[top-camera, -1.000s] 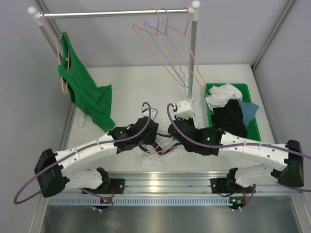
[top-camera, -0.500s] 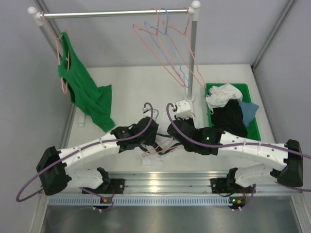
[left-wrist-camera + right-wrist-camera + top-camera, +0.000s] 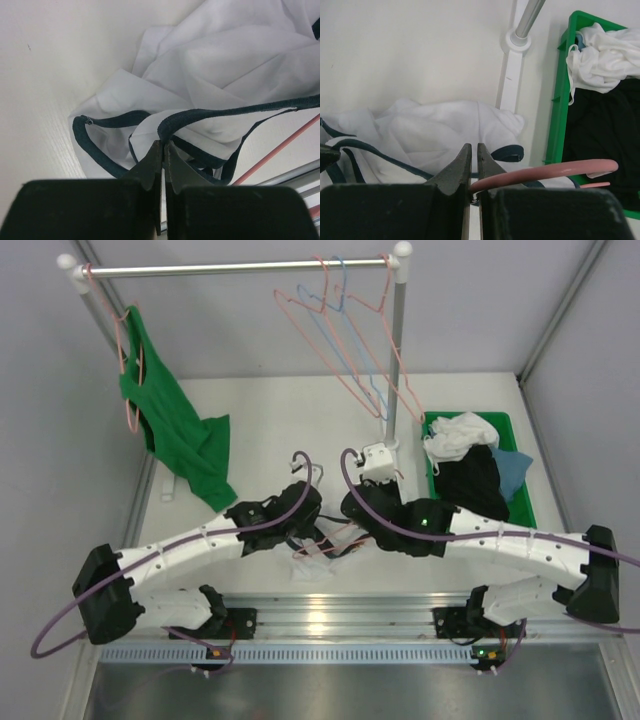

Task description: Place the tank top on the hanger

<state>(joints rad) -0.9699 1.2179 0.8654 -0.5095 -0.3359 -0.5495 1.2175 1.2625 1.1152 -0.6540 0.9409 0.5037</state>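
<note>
The white tank top (image 3: 225, 65) with navy trim lies crumpled on the table, mostly hidden under both wrists in the top view (image 3: 313, 566). My left gripper (image 3: 163, 142) is shut on a fold of its navy trim. A salmon-pink wire hanger (image 3: 545, 171) lies over the shirt, and its wire runs in between the shut fingers of my right gripper (image 3: 471, 146). In the left wrist view the hanger (image 3: 280, 150) shows as a thin pink line at the right. Seen from above, the two grippers meet over the shirt, left (image 3: 312, 532) and right (image 3: 345, 525).
A clothes rail (image 3: 240, 267) spans the back, with pink and light blue hangers (image 3: 345, 340) at its right end and a green tank top (image 3: 180, 435) hung at its left. The rail's post and base (image 3: 381, 462) stand just behind the grippers. A green bin (image 3: 524, 475) of clothes is at the right.
My left gripper has closed from half open onto the shirt's navy trim. Both wrists have stayed about in place; the right gripper stays shut on the hanger.
</note>
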